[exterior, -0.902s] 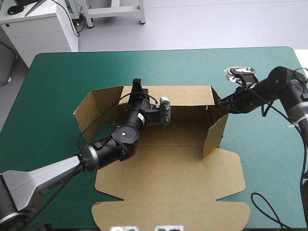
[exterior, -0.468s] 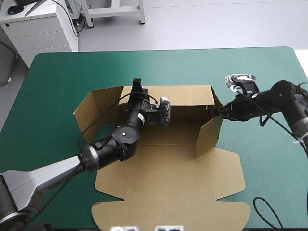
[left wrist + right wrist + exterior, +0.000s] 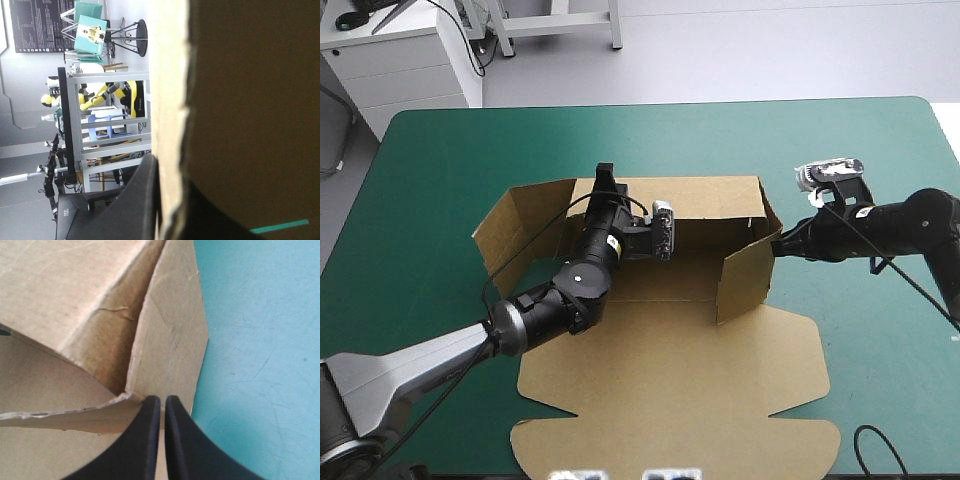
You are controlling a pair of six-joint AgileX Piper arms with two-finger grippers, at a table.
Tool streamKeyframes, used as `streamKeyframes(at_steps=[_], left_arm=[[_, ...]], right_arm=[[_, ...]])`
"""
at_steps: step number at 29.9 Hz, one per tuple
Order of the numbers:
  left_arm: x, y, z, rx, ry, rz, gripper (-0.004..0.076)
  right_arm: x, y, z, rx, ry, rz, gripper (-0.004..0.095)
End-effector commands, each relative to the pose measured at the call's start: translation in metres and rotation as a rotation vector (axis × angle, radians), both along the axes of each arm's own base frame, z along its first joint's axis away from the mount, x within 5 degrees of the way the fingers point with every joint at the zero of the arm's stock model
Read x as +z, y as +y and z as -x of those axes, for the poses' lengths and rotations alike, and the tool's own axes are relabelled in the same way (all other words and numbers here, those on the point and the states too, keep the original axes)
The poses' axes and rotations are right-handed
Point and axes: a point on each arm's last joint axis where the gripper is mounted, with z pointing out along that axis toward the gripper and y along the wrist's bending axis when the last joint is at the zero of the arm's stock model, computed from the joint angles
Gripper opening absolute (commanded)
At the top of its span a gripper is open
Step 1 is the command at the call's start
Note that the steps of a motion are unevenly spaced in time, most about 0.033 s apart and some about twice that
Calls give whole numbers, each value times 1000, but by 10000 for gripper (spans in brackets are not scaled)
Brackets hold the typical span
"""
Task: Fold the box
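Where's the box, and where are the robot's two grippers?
box [image 3: 670,380], high view: its flat lid panel.
left gripper [image 3: 605,176], high view: fingers on the rear wall's top edge.
right gripper [image 3: 160,399], right wrist view: between fingertips at the side flap.

The right gripper (barely parted) pinches the box — its corner.

Box lies on the table, lid toward the near edge; left gripper at its back wall, right gripper at its right wall
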Motion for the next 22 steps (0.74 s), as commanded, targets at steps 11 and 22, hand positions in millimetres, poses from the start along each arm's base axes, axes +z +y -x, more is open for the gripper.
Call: streamKeyframes(at_steps=[11,22], left_arm=[[23,6,1,36,-63,50,-7],[23,6,1,32,-62,53,-7]], right_arm=[[28,7,14,13,-94,-114,410],[30,11,16,36,-81,-166,453]])
